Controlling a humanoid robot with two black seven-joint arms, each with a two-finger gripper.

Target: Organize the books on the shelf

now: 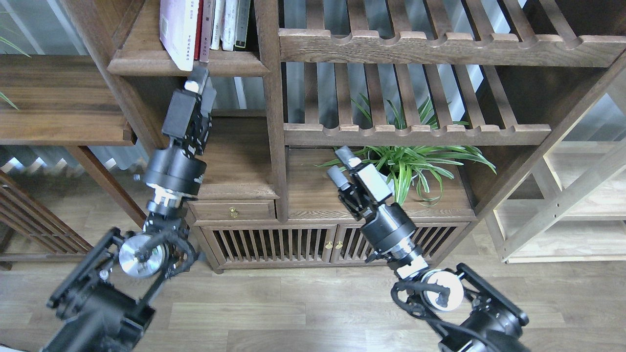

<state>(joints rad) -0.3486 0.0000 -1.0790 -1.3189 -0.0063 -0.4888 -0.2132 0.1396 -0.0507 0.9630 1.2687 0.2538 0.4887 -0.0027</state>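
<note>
Books (205, 29) stand upright in the upper left of the frame on the dark plank shelf (146, 63): a thick white-lavender one (178, 32) outermost, tilted, its lower corner overhanging the moulded edge. The left gripper (198, 78) sits just beneath that corner; whether its jaws are clenched I cannot tell. Right gripper (342, 164), mid-frame, hangs released before a green plant (415, 161).

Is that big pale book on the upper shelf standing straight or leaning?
Leaning. The pale book tilts against the red book beside it, its bottom corner hanging past the shelf front edge.
</note>
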